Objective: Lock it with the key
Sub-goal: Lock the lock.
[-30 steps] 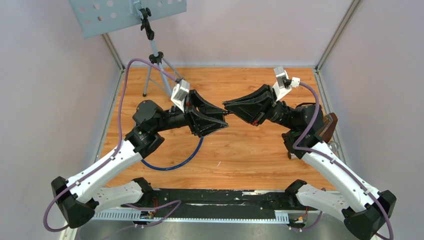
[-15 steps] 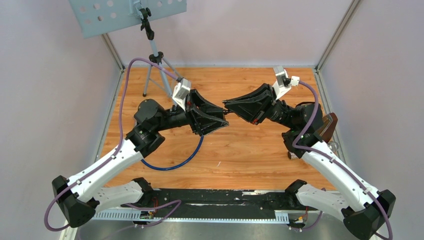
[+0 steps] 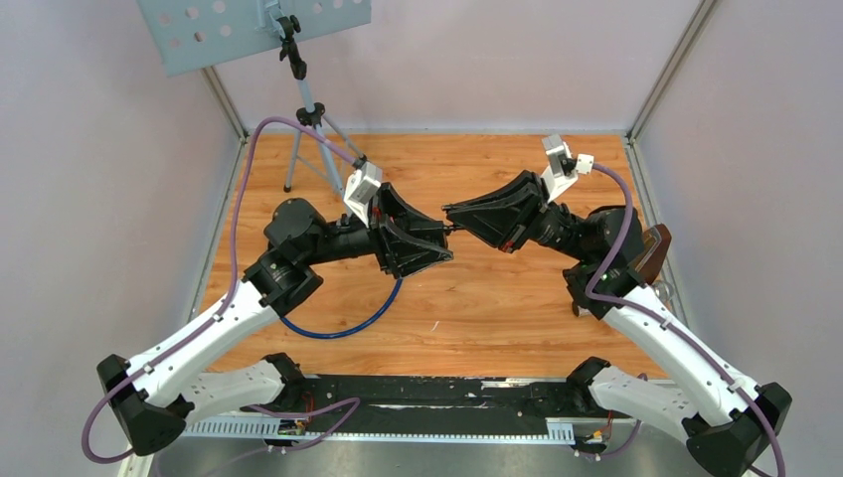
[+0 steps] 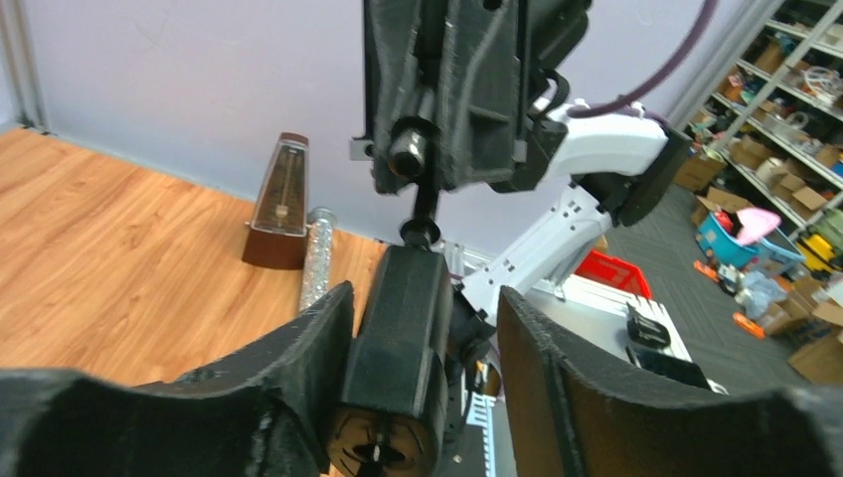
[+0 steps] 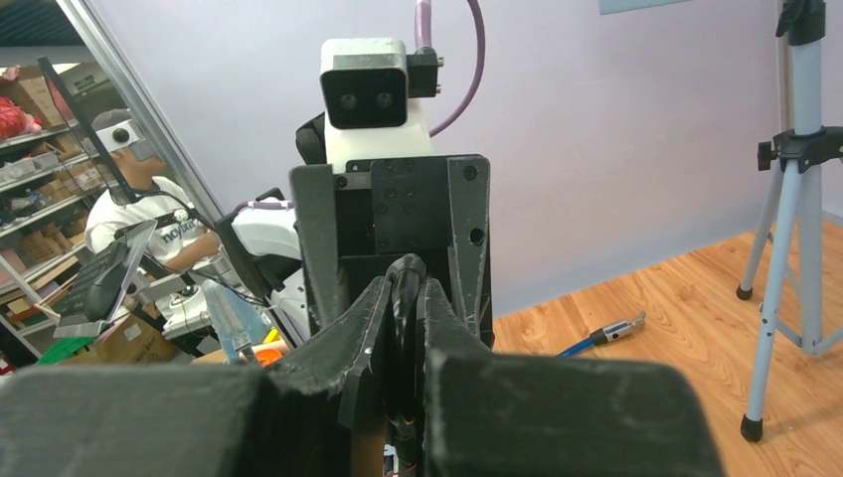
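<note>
My left gripper (image 3: pixel 444 241) and right gripper (image 3: pixel 449 213) meet tip to tip in mid-air above the wooden table. In the left wrist view the black lock body (image 4: pixel 398 348) sits between my left gripper (image 4: pixel 422 298) fingers. It touches the left finger and a gap shows to the right finger. The key (image 4: pixel 424 204) runs from the lock's far end up into the right gripper. In the right wrist view my right gripper (image 5: pixel 403 288) is shut on the black key head (image 5: pixel 405 270). The lock's blue cable (image 3: pixel 348 323) lies in a curve on the table.
A brown metronome (image 3: pixel 653 253) and a glittery tube (image 4: pixel 316 258) stand at the table's right edge. A tripod music stand (image 3: pixel 308 109) is at the back left. The cable's metal end (image 5: pixel 616 329) lies on the floor near the tripod legs.
My left wrist has shifted and rolled slightly, its camera moving a little right. The right gripper stays at the key, almost still.
</note>
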You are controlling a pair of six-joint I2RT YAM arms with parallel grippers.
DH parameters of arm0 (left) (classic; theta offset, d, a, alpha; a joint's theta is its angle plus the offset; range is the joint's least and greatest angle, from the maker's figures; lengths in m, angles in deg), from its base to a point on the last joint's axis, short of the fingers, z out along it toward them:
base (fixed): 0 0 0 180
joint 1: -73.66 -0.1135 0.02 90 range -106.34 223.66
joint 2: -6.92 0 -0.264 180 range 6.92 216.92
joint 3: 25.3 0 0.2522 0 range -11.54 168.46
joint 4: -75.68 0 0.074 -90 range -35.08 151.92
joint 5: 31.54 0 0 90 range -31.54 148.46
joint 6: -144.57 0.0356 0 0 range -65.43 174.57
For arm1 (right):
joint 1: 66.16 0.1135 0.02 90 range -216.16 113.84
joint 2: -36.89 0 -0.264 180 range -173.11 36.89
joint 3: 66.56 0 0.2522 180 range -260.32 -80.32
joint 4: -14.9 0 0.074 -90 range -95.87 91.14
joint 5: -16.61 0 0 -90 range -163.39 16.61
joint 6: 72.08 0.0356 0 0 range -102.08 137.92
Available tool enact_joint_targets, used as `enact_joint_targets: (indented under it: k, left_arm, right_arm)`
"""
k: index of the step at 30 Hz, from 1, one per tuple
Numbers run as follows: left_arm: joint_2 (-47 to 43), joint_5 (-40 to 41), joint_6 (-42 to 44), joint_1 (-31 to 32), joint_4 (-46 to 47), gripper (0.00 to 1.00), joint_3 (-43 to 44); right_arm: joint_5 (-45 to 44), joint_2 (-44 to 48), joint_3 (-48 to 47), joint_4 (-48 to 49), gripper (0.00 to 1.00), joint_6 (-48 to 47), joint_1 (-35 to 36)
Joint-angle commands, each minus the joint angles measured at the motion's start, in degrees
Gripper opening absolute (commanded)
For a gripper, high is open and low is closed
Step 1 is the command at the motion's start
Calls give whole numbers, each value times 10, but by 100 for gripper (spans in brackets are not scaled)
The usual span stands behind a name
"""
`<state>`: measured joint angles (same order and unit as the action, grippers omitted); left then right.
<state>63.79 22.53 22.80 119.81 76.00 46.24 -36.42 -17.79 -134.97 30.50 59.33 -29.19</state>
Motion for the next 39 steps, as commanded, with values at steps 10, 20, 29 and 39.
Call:
enact_joint_targets:
  k: [10, 20, 29, 39]
  left_arm:
    - [-38, -45, -29, -1, 28, 64, 12]
    - [-12, -55, -52, -1, 65, 51, 12]
    - [-11, -55, -59, -1, 79, 35, 11]
    - [-9, -45, -62, -1, 87, 35, 9]
  right_arm:
    - [-45, 40, -14, 87, 0, 14, -6]
    - [-22, 0, -11, 139, 0, 56, -6]
    - [-22, -12, -3, 159, 0, 71, -6]
    - [-32, -9, 7, 170, 0, 76, -6]
